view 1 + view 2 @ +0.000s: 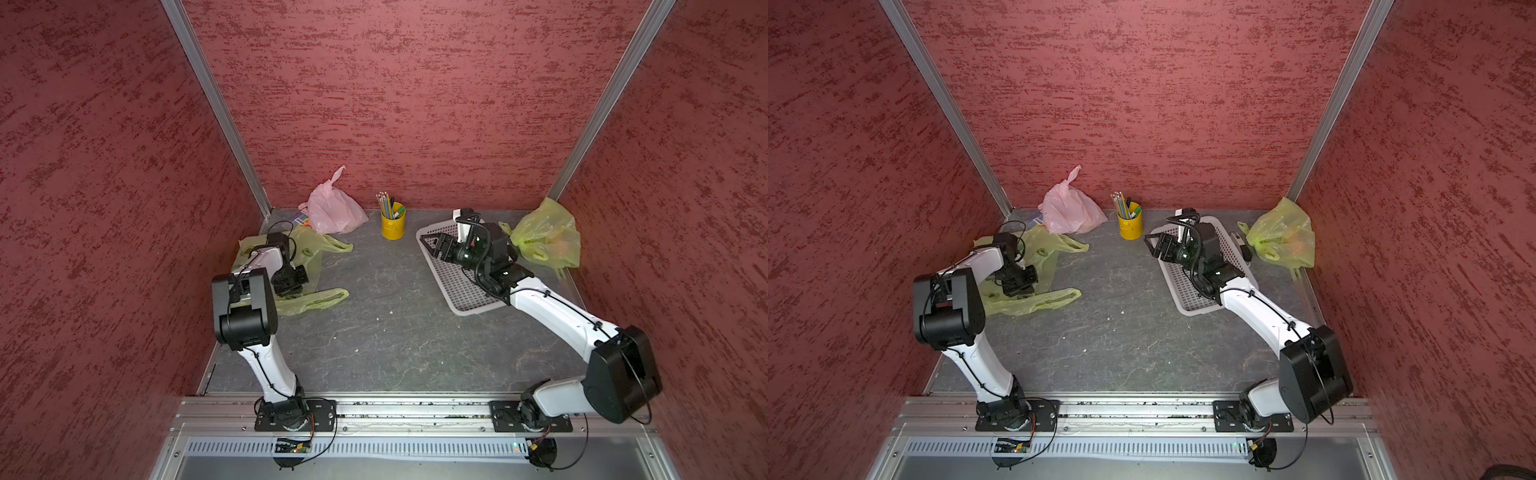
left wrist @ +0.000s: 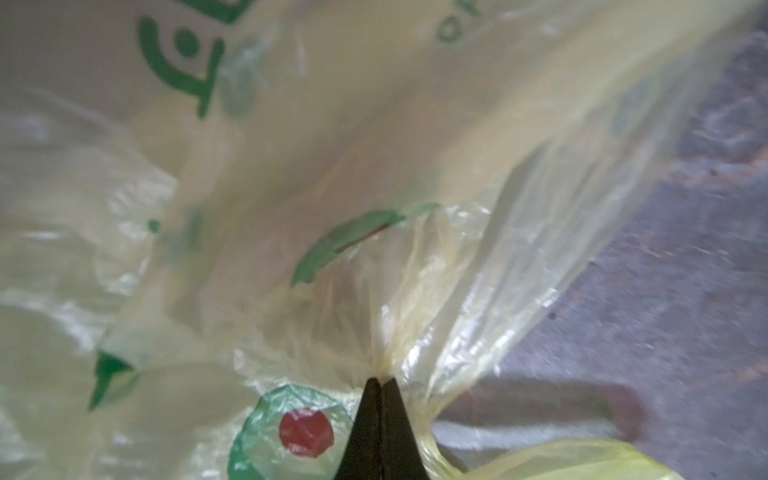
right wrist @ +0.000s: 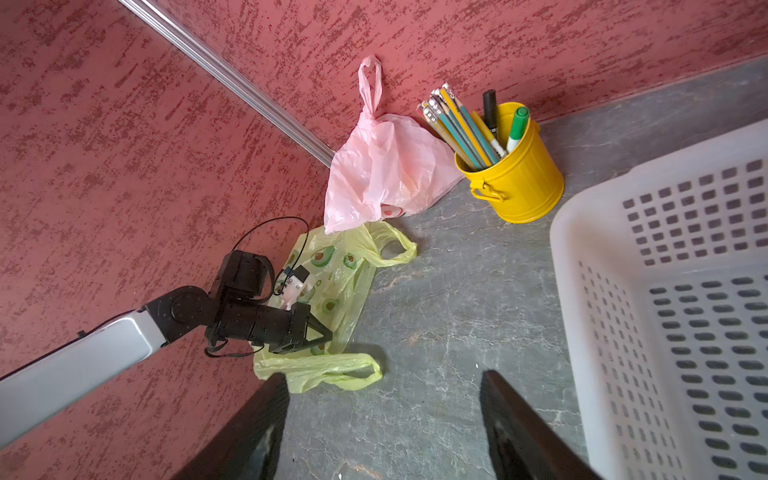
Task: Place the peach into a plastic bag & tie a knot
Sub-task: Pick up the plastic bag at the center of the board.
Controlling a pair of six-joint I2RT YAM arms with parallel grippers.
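Nearest: bare grey counter (image 1: 395, 332), nothing on it that I need. Mid left: the left gripper (image 2: 380, 380), closed tight on a pinch of film of the yellow-green avocado-print bag (image 3: 336, 270), which lies flat and empty with both handle loops spread toward the middle. Mid right: the right gripper (image 3: 383, 376), jaws wide and holding nothing, poised above the white perforated basket (image 3: 582, 216); what I can see of the basket is empty. Far wall: a knotted pink bag (image 1: 332, 210) and a yellow pencil pot (image 1: 392, 226). Far right corner: a second yellow-green bag (image 1: 544, 237) with an orange shape (image 1: 559, 248) showing through it, possibly the peach; I see no loose peach anywhere. Step in hand, as I judge it: seizing the flat bag to open it. Next calls for lifting that pinch gently so that the layers part, then bringing the right gripper to the mouth.
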